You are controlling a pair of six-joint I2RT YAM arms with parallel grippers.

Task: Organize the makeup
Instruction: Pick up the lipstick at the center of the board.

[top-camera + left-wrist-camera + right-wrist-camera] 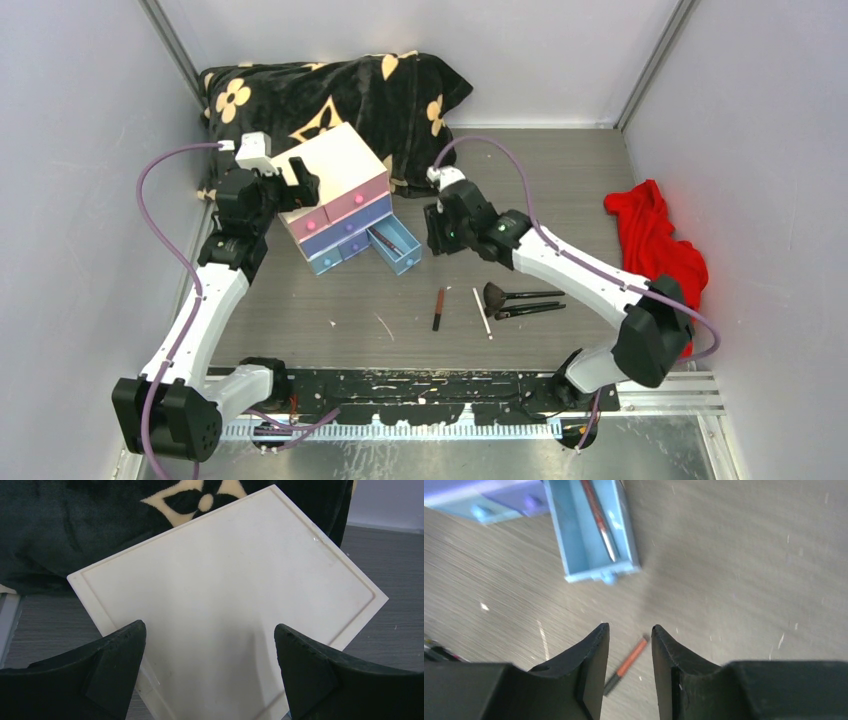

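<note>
A red-and-black slim tube (438,308) and a white slim stick (482,312) lie on the table in front. Three black-handled brushes (522,302) lie side by side to their right. Another slim tube (599,520) lies inside the pulled-out blue drawer (395,246). My right gripper (437,238) hovers just right of that drawer, open and empty; in its wrist view the red-and-black tube (626,664) shows on the table between its jaws (630,630). My left gripper (210,635) is open wide and empty over the chest's white top (225,585). The palette, compacts and jar are out of view.
The white chest (335,190) with pink, purple and blue drawers stands at the back left against a black flowered blanket (320,95). A red cloth (655,240) lies at the right. Grey walls close in both sides.
</note>
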